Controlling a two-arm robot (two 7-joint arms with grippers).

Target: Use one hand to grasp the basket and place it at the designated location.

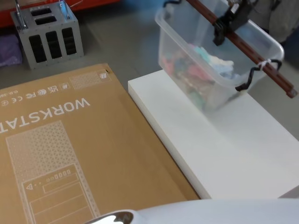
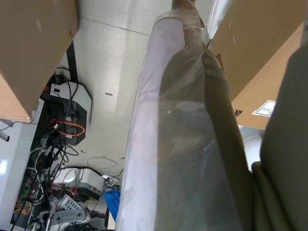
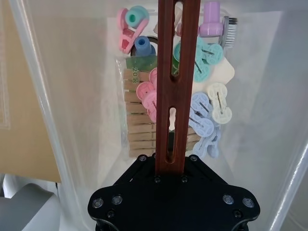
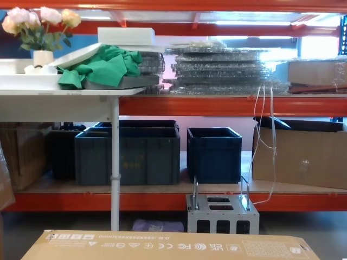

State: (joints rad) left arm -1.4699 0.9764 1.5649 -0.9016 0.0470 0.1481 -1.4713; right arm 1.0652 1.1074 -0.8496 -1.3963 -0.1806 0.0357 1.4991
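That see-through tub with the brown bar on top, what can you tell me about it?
The basket is a translucent whitish plastic tub, open-topped, holding wooden pegs and pastel plastic clips. A slotted reddish-brown bar handle runs across its top, fastened at one end by a white tie and a black bracket. The right gripper is shut on the bar. The tub hangs tilted over a white slab; whether its low corner touches the slab is unclear.

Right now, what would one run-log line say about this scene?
right gripper: shut on reddish-brown bar handle | translucent whitish plastic basket: hanging tilted | below: white slab
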